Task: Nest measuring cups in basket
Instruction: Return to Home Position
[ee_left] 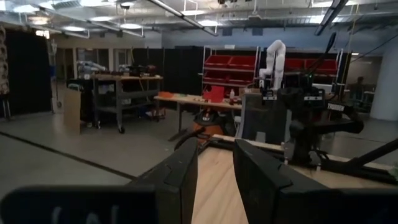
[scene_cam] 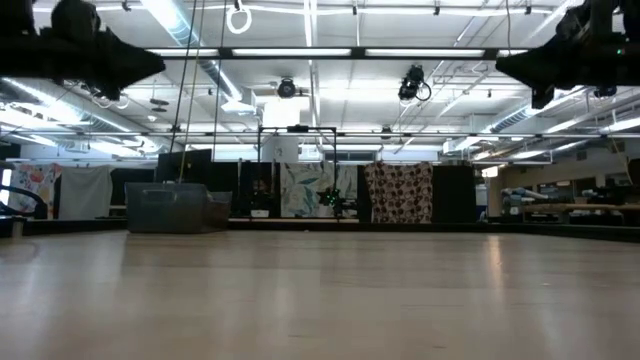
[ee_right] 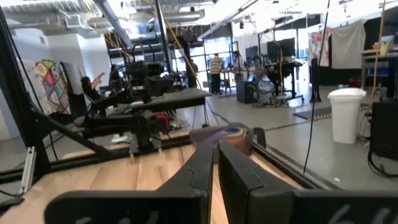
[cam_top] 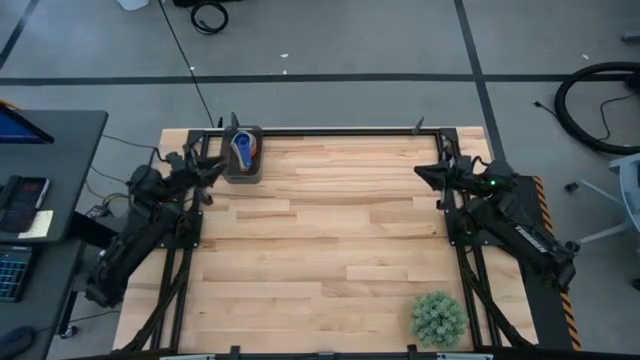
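Note:
The dark grey basket stands at the table's far left edge; it also shows in the low view and the right wrist view. Measuring cups lie inside it: a light blue one on top and an orange one at its side. The other cups are hidden or too small to tell. My left gripper hovers just left of the basket, a little open and empty. My right gripper hovers at the far right, shut and empty, pointing toward the basket.
A spiky green plant ball sits at the table's near right corner. The wooden tabletop stretches between the two arms. A black rail runs along the far edge. A desk with a laptop stands left of the table.

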